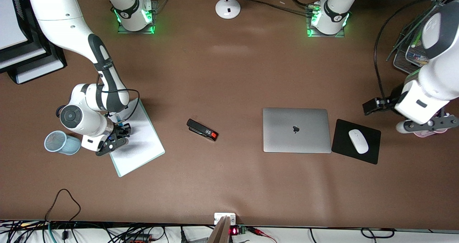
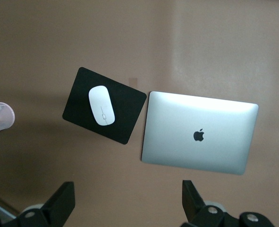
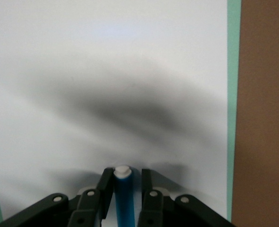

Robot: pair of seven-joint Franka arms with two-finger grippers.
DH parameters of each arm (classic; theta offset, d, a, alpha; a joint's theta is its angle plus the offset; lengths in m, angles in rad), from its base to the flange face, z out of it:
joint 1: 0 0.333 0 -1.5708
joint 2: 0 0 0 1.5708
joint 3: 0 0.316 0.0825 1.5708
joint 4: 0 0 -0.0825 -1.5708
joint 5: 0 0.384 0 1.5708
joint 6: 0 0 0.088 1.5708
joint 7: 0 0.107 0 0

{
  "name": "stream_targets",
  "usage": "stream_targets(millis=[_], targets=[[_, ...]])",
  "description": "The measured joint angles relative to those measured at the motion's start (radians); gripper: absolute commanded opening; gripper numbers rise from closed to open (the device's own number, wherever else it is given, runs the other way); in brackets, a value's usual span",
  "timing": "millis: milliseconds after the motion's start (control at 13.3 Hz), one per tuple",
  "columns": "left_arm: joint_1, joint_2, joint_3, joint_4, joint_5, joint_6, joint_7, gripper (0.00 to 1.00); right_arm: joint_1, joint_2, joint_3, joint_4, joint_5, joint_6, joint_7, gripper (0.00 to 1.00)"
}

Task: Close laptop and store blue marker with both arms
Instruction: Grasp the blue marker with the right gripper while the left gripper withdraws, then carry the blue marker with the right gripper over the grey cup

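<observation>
Right gripper closing on marker [image 3: 122, 198] over whiteboard [image 3: 106, 85]; left gripper [image 2: 127, 201] wide high to the side of closed laptop [image 2: 199, 133].

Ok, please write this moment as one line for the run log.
laptop: closed | right hand: closing on blue marker, over whiteboard | left hand: open, moving

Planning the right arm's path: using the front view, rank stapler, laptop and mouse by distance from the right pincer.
From the right pincer, over the whiteboard:
1. Stapler, mid-table.
2. Laptop, closed, toward the left arm's end.
3. Mouse, on its pad beside the laptop.
</observation>
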Motion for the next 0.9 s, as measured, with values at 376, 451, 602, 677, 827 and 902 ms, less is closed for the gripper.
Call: stream_targets(millis=[376,451,602,677,827,902], targets=[[0.016,-0.032,-0.005,0.03,0.0,-0.045,0.038,1.0,0.0,0.0,0.0,0.002,0.001,0.0,0.0,0.0],[0.021,-0.042,-0.007,0.03,0.0,-0.052,0.046,1.0,0.0,0.0,0.0,0.003,0.001,0.0,0.0,0.0],[0.023,-0.064,-0.009,0.031,0.0,-0.066,0.053,1.0,0.0,0.0,0.001,0.016,0.001,0.0,0.0,0.0],[0.023,-0.073,-0.01,0.031,0.0,-0.077,0.053,1.0,0.0,-0.001,0.001,0.03,0.002,-0.001,0.0,0.0],[0.023,-0.092,-0.012,0.03,-0.001,-0.095,0.061,1.0,-0.001,-0.004,0.001,0.064,0.002,-0.016,0.0,0.0],[0.021,-0.104,-0.011,0.028,-0.004,-0.101,0.076,1.0,-0.004,-0.006,0.001,0.086,0.002,-0.037,0.0,0.0]])
